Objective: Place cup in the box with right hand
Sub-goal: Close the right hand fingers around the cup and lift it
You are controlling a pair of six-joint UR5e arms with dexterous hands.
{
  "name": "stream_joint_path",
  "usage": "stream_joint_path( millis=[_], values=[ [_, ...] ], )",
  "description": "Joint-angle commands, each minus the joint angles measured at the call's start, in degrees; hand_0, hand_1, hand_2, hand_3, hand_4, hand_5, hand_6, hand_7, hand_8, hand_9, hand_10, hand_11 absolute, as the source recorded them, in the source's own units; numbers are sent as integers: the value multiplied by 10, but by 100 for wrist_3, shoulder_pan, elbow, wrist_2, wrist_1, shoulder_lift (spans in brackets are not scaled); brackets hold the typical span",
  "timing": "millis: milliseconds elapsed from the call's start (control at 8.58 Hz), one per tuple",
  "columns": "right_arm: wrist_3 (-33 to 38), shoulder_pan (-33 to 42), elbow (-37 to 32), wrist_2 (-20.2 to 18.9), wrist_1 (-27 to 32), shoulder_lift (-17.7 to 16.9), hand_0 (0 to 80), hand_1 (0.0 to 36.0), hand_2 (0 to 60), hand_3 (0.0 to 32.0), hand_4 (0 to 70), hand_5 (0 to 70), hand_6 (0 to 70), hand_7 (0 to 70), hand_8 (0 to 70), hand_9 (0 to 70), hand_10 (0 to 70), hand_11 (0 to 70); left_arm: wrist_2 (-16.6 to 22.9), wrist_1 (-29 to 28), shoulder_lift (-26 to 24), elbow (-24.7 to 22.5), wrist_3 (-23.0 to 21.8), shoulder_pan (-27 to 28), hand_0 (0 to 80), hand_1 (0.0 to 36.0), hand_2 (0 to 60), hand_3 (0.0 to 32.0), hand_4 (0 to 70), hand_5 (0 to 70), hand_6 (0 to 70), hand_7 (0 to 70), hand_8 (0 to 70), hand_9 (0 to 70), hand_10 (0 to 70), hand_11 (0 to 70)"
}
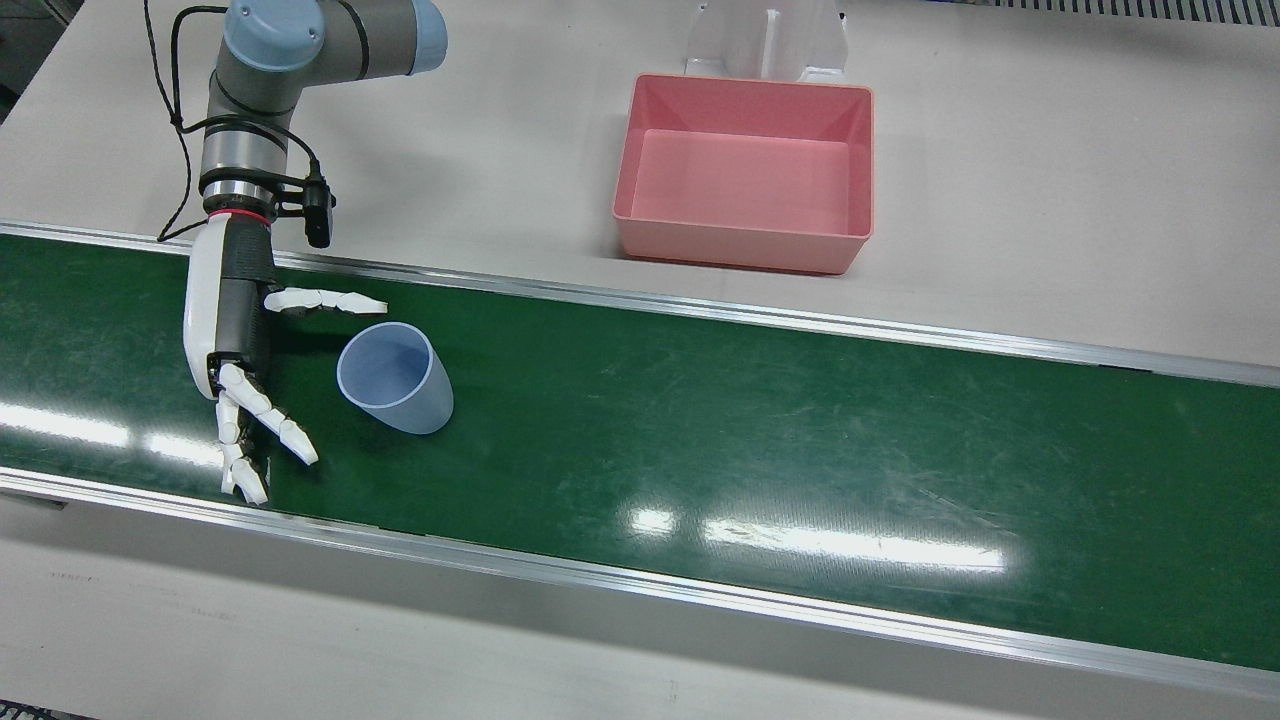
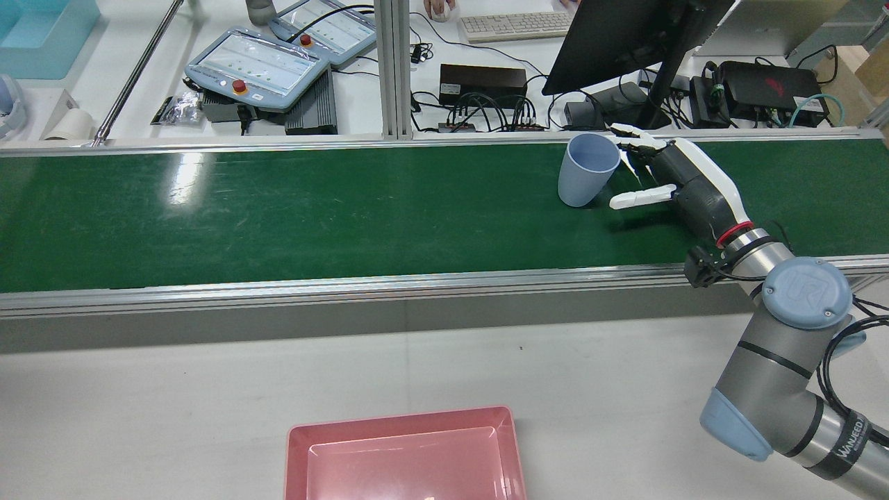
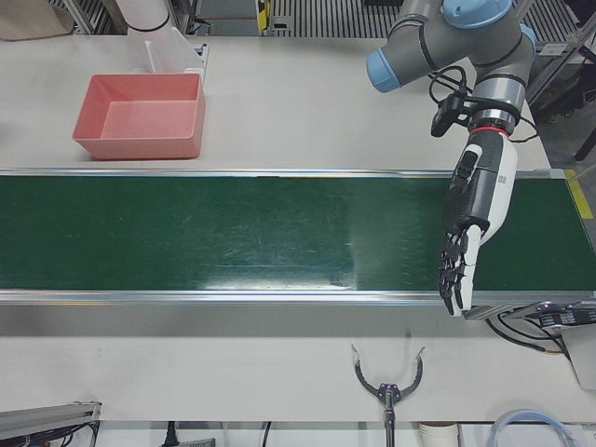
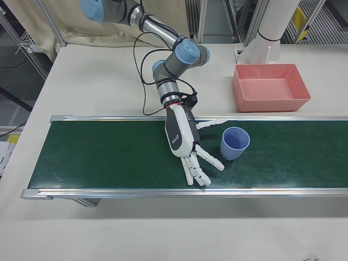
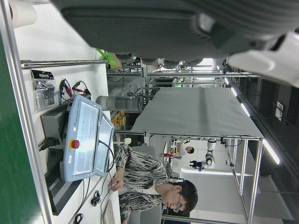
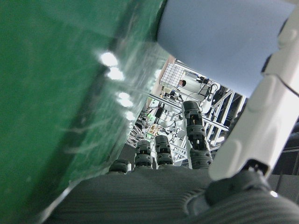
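- Cup (image 1: 394,377) stands upright, mouth up, on the green belt (image 1: 760,430), toward the robot's right end. Pale blue, tapered, wider at the rim.
- Right hand (image 1: 245,370) sits low on the belt just beside the cup, palm facing it. Fingers (image 1: 262,428) are spread and the thumb (image 1: 325,301) is stuck out on the far side, so the cup sits in the open span. No contact visible in front or rear view; holding nothing.
- Left hand (image 3: 468,228) hangs over the other end of the belt, fingers straight and empty, well away from the job.
- Box (image 1: 745,172) is pink, open-topped, empty, on the grey table (image 1: 1050,200) behind the belt, well apart from the cup.
- Handling, my read: thin plastic, light, smooth wall. Likely to skid or tip if one finger lands first. Wall probably flexes under a hard squeeze.
- Grasp: wrap the mid-to-upper wall, thumb opposite fingers. The taper means a low grip may slide up. Close evenly, moderate force.
- Stage: pre-grasp; lift and carry to the box not yet done.
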Motion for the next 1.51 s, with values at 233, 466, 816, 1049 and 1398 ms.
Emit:
stream_joint_path(
  millis=[233, 466, 816, 1049, 1398],
  values=[
    [-52, 163, 39, 391, -189, -33, 492, 118, 131, 0, 231, 69, 137, 553, 196, 367, 152, 233, 0, 0, 0, 0, 0, 5, 0, 0, 0, 0, 0, 0, 0, 0, 0, 0, 0, 0],
    [-61, 480, 214, 383, -366, -146, 800, 360, 600, 0, 700, 252, 386, 700, 689, 700, 687, 700, 0, 0, 0, 0, 0, 5, 0, 0, 0, 0, 0, 0, 0, 0, 0, 0, 0, 0],
    [-140, 639, 714, 339, -384, -244, 800, 360, 600, 0, 700, 277, 397, 700, 700, 700, 700, 700, 0, 0, 0, 0, 0, -3, 0, 0, 0, 0, 0, 0, 0, 0, 0, 0, 0, 0],
    [-219, 544, 1564, 86, -610, -339, 800, 360, 600, 0, 700, 276, 384, 700, 700, 700, 700, 700, 0, 0, 0, 0, 0, 5, 0, 0, 0, 0, 0, 0, 0, 0, 0, 0, 0, 0],
    [-648, -437, 2753, -65, -1069, -156, 800, 360, 600, 0, 700, 270, 388, 700, 700, 700, 700, 700, 0, 0, 0, 0, 0, -3, 0, 0, 0, 0, 0, 0, 0, 0, 0, 0, 0, 0]
  ],
)
